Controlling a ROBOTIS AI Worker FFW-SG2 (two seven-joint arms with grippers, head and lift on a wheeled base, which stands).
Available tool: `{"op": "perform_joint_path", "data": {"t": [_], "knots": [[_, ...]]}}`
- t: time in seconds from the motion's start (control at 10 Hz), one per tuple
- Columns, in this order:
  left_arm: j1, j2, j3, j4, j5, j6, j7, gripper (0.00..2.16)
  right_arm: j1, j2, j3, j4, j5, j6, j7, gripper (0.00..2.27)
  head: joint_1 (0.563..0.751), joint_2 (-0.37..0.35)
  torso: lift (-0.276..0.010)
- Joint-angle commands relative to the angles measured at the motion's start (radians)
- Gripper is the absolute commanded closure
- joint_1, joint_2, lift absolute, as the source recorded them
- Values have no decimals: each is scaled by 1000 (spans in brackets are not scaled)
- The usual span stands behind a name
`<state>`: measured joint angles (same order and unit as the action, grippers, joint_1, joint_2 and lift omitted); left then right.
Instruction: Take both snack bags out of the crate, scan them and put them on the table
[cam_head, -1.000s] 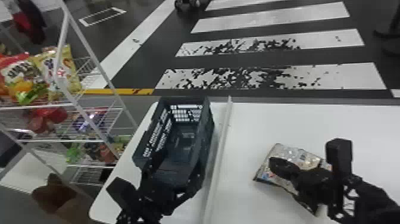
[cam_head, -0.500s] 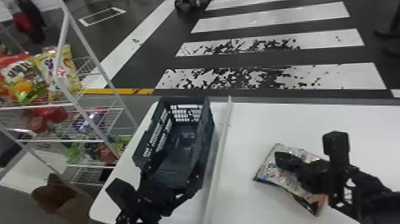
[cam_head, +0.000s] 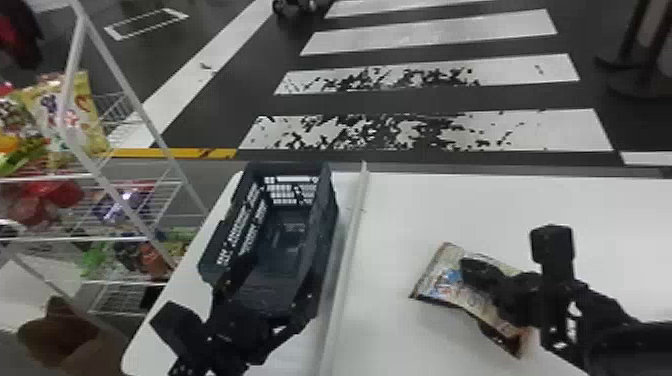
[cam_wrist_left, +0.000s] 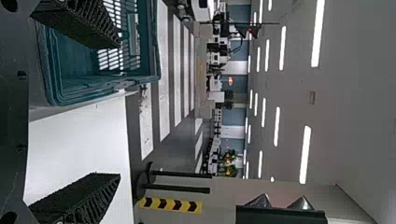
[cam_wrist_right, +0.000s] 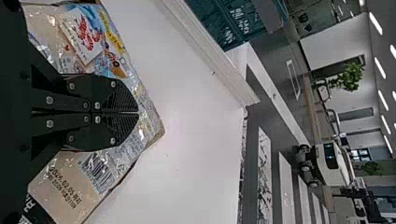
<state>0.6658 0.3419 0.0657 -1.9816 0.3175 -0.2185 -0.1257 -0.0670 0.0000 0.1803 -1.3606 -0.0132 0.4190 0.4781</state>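
The white table (cam_head: 500, 205) carries everything. The crate (cam_head: 327, 200) stands along its left edge, by the far left corner, probably there so the rest stays free for scanned goods. Right of it, well in from the far edge, lies the bag (cam_wrist_right: 60, 186), barcode (cam_wrist_right: 96, 171) exposed, presumably for scanning. Over the bag, the right gripper (cam_wrist_right: 138, 112) is clenched, film pinched between its fingers. The left gripper (cam_wrist_left: 119, 111), spread wide and empty, waits by the crate.
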Motion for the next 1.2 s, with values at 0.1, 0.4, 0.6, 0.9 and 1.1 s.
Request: {"op": "perform_joint_path", "data": {"t": [0.1, 0.4, 0.6, 0.9, 1.1], "knots": [[-2, 0, 0, 1, 0, 0, 0, -2, 12, 1, -1, -2, 59, 19, -47, 2256, 695, 279, -92], [-6, 2, -4, 1, 0, 0, 0, -2, 50, 1, -45, -52, 91, 62, -98, 2256, 695, 248, -92], [-9, 2, -7, 3, 0, 0, 0, -2, 92, 1, -101, -123, 102, 108, -116, 2256, 695, 220, -92], [-9, 3, -11, 1, 0, 0, 0, -2, 133, 1, -159, -184, 125, 163, -151, 2256, 695, 158, -92], [-9, 3, -14, 3, 0, 0, 1, -2, 168, 1, -170, -235, 90, 160, -151, 2256, 695, 133, -92]]}}
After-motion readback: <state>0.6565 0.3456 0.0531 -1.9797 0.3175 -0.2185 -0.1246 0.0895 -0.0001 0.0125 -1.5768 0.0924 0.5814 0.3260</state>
